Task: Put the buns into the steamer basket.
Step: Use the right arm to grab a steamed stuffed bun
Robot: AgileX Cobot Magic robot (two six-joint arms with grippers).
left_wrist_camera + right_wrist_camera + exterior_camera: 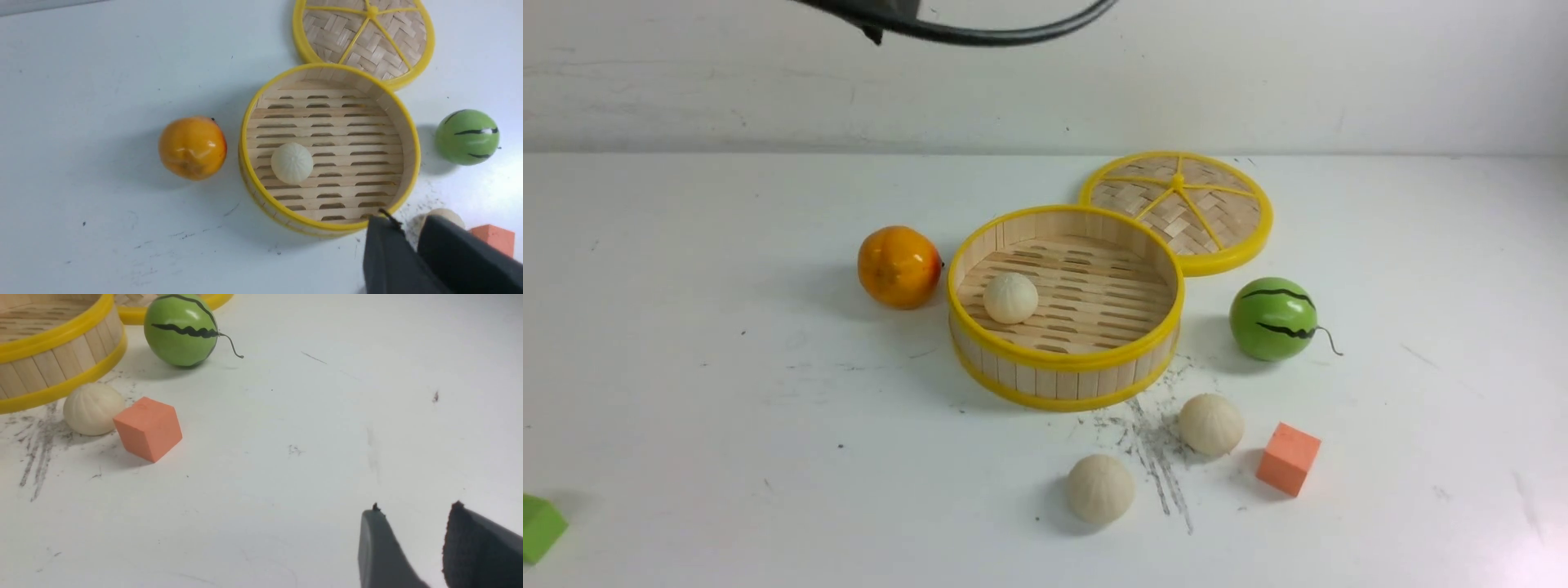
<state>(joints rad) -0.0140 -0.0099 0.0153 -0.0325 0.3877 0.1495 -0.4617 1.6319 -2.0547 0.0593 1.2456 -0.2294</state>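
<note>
Nearest the front camera, a green block [539, 527] is cut off by the frame edge, well to the left of the steamer basket [1065, 351]. The white table [686, 392] is scuffed just in front of that basket. The basket is left uncovered, its lid [1176, 211] laid flat close behind it, so it can be loaded from above. A watermelon ball [1272, 318] is seen to the basket's right, and an orange fruit [898, 266] just beside its left wall. One bun [1010, 297] is already lodged on the slats. A second bun [1211, 424] and a third bun [1100, 488] are yet to be fetched from in front of the basket, an orange cube [1288, 458] lying beside the second. The left gripper [408, 222] is held above the basket's near rim, fingers parted and empty. The right gripper [412, 510] is kept low, well to the basket's right, likewise released and judged ready for the second bun.
</note>
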